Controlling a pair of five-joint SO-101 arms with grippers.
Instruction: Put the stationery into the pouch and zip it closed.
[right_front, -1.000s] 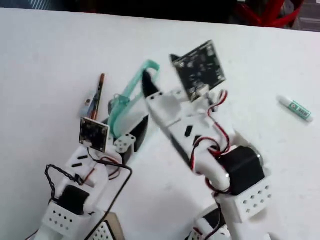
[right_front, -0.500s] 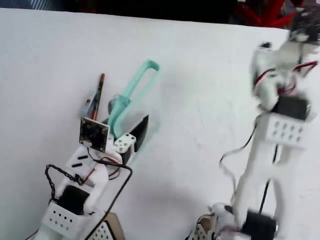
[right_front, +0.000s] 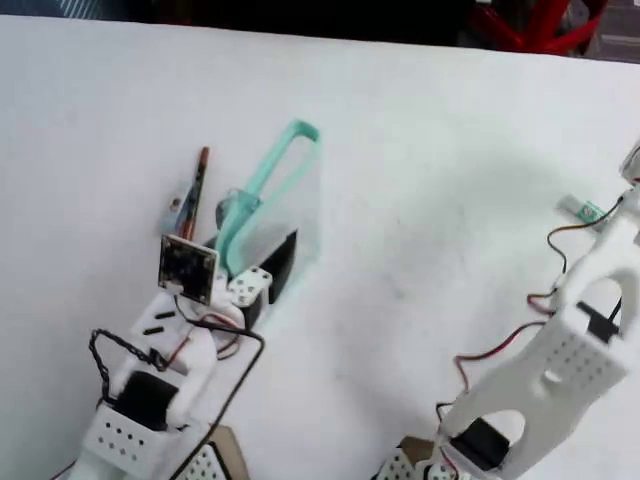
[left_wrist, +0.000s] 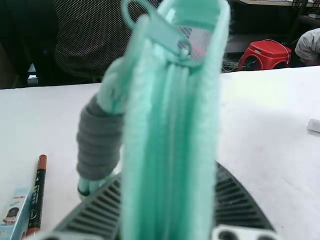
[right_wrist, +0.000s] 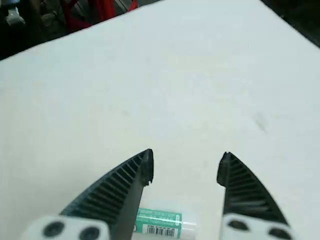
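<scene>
White table (right_front: 420, 150), dark room behind with a red stool (left_wrist: 265, 52); left gripper (left_wrist: 167, 202) clamped on the teal pouch (left_wrist: 172, 125) held on edge, brown pencil (left_wrist: 36, 192) lying beside it; right gripper (right_wrist: 185, 167), jaws wide apart, over the glue stick (right_wrist: 160, 222), which lies on the table near the jaws' base, label print unreadable.

White table (right_front: 400, 120), plain flat top. Left side: brown pencil (right_front: 199, 185) lying flat, small light-blue pack (right_front: 177, 211) touching it alongside. Teal-zipped pouch (right_front: 265, 180) stands on edge just beside them, zip side up. Glue stick (right_front: 583, 211) lies flat near the right edge, well apart from the rest.
</scene>
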